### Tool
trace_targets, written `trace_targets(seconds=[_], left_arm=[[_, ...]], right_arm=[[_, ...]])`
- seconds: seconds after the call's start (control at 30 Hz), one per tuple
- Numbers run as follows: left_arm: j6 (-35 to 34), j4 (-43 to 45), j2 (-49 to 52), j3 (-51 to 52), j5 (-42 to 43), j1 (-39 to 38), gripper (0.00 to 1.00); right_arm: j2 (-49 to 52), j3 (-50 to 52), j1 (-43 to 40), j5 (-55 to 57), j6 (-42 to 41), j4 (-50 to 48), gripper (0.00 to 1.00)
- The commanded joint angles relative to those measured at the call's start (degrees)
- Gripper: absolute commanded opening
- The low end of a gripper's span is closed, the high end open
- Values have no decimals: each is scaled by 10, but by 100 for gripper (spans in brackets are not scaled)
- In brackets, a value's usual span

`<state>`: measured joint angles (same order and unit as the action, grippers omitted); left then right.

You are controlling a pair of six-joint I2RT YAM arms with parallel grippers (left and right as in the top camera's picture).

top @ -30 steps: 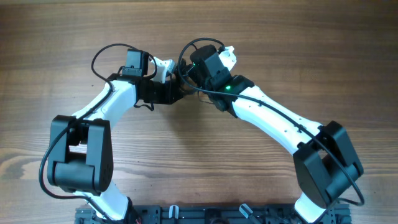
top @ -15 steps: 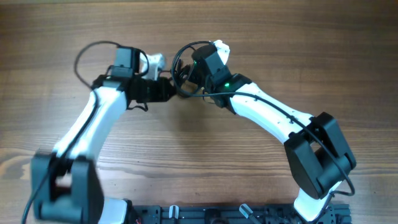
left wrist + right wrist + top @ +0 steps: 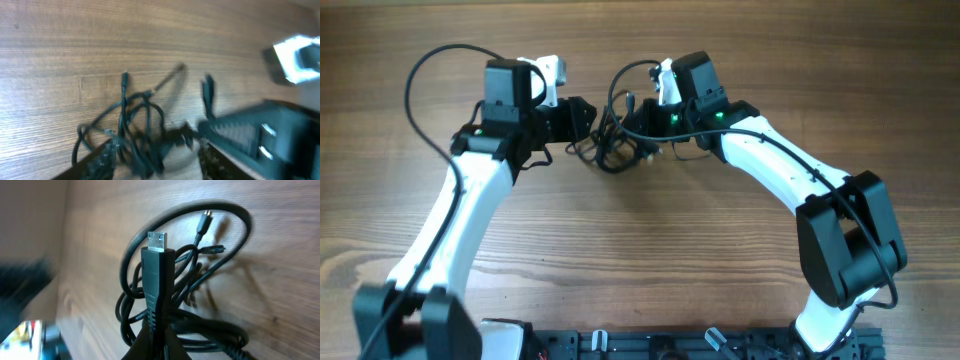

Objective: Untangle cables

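Where cables (image 3: 610,148) tangle on the wooden table (image 3: 640,260), right pincer (image 3: 157,342) clamps one; left pincer (image 3: 154,159) is opening.

2 white arms (image 3: 775,172) — black joints (image 3: 845,245), green lights (image 3: 717,117), looping black wires (image 3: 420,75).

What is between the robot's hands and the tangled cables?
Nothing visible. The right gripper holds one end of the cables, and the left gripper sits right at them.
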<state>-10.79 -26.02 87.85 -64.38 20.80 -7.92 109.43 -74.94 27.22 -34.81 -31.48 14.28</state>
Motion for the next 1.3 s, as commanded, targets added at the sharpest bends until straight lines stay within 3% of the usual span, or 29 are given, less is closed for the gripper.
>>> trace_targets(seconds=[0.0, 0.2, 0.57, 0.67, 0.83, 0.93, 1.03, 1.27], left_arm=[[0, 32, 43, -3, 9, 3, 63], [0, 87, 82, -3, 55, -4, 62], [13, 28, 110, -3, 58, -14, 59], [13, 11, 112, -3, 73, -16, 51], [13, -20, 117, -3, 73, -17, 27], [13, -43, 117, -2, 95, -17, 24], [11, -54, 117, -2, 110, -17, 10], [-21, -24, 120, -2, 109, -17, 4]], right_arm=[[-1, -4, 5, -86, 113, 29, 4], [-1, -4, -4, -113, 120, 45, 4], [-1, -4, -72, -124, 60, 40, 4], [-1, -4, -81, -162, 62, 24, 4], [-1, -4, -82, -154, 76, -1, 7], [-1, -4, -81, -134, 71, -2, 7], [-1, -4, -77, -110, 15, 14, 8], [-1, -4, -39, -74, -44, 30, 5]])
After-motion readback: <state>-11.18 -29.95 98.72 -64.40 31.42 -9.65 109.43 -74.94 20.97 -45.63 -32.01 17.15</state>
